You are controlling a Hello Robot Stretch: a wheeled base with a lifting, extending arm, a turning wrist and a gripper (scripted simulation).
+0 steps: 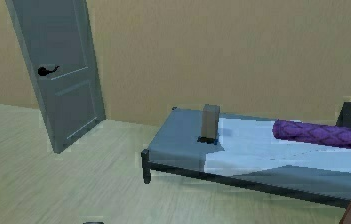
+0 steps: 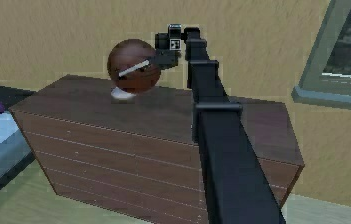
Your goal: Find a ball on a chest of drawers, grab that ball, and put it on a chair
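Reddish-brown round ball point(image 2: 131, 52): seen in the arm side view, above the rear of the brown wooden chest of drawers point(image 2: 93, 105) and against the tan wall. A small white patch point(image 2: 122, 95) lies directly beneath it on the chest top. Whether the ball rests on this patch or hangs clear cannot be told.

Gripper point(image 2: 133, 70), dark body with two thin fingers point(image 2: 143, 67): at the far end of the dark square arm bar point(image 2: 218, 130), which reaches out over the chest top. The fingers lie across the ball's face. State of the jaws: cannot be told. Whether the gripper holds anything: cannot be told, as the chest top lies just behind and below the ball.

Other items:
- Grey-framed window point(image 2: 338, 55), on the arm side view's right.
- Low bed with pale blue sheet and dark frame point(image 1: 253, 150), on the forward view's right.
- Purple cushion point(image 1: 318, 132), at one end of the bed.
- Dark upright block point(image 1: 209, 122), standing on the sheet.
- Grey panelled door point(image 1: 58, 70) with dark handle, on the forward view's left.

Progress, as a judgement:
- Search: done. The ball and chest are found and the arm is at the ball.
- Grab: the step in hand, not confirmed.
- Left to do: lift the ball clear, locate a chair, carry the ball there and set it on the seat.
- Overall: roughly a third complete.
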